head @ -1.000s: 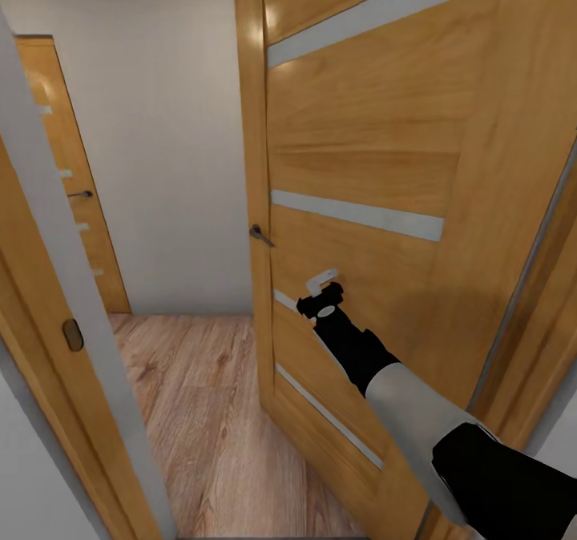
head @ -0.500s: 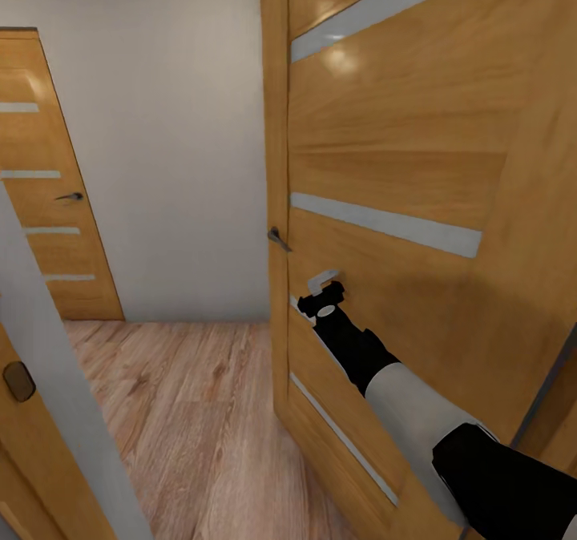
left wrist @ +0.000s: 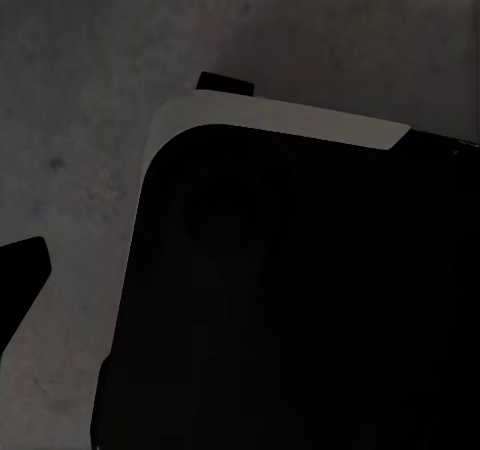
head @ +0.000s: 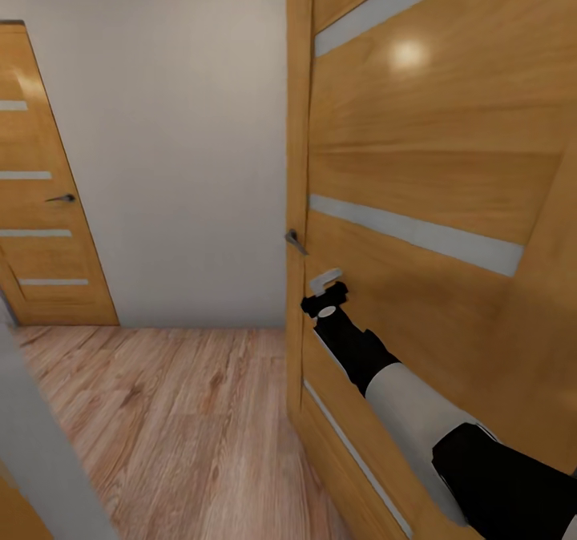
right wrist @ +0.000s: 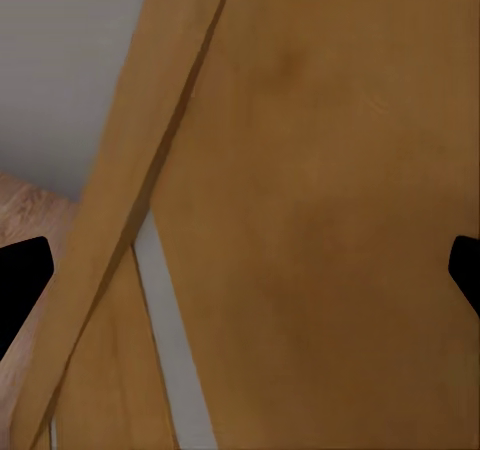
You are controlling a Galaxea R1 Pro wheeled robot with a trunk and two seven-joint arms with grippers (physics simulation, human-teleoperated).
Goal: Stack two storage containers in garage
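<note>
Head view: an open wooden door (head: 417,203) with pale horizontal strips stands at the right, its edge carrying a dark lever handle (head: 296,241); a second, closed door (head: 40,203) of the same make stands at the far left with its own handle (head: 61,199); a plain grey-white wall (head: 176,139) lies between them, above a light wood plank floor (head: 176,420).
Right arm: black and pale grey, reaching forward from the lower right, close against the open door's face.
Right claw (head: 324,286): seen in the head view at the door panel, just below and beside the lever handle; whether it touches the panel cannot be told.
Right wrist view: door wood at close range, one pale strip, a sliver of wall and plank floor; two dark fingertips (right wrist: 22,275) sit at opposite edges, spread wide with nothing between them.
Left wrist view: dim; a black rounded body with a pale rim (left wrist: 290,290) over a mottled dark grey surface (left wrist: 80,120); one dark fingertip (left wrist: 18,275) at the edge. Left claw state: cannot be told.
Writing or labels: none legible.
Storage containers: not in these pictures.
</note>
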